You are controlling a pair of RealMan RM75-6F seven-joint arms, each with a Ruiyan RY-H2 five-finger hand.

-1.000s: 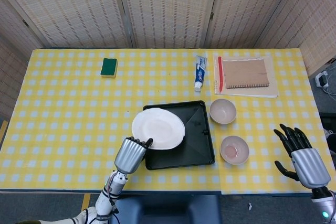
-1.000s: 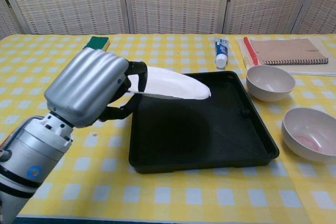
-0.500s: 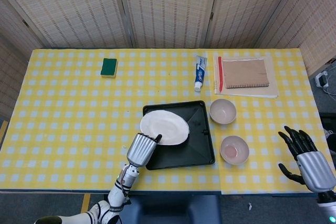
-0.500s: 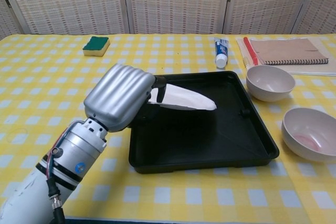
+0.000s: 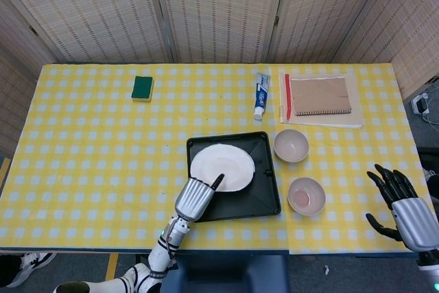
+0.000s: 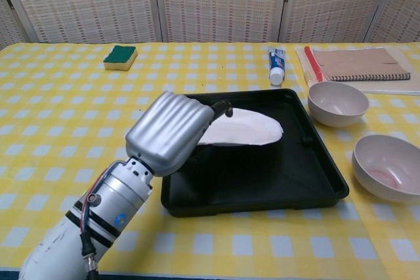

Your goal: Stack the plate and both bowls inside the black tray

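Left robot hand (image 5: 197, 198) grips the plate (image 5: 223, 167) over the tray (image 5: 269, 200) (tilted, near edge raised). Right robot hand (image 5: 405, 211) empty, fingers spread, beside both bowls (image 5: 306, 195).

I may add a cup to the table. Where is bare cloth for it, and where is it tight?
Bare cloth runs left of the black tray, below the sponge. It is crowded to the tray's right, where both bowls sit, with toothpaste and notebook behind. The left hand holds the plate over the tray.
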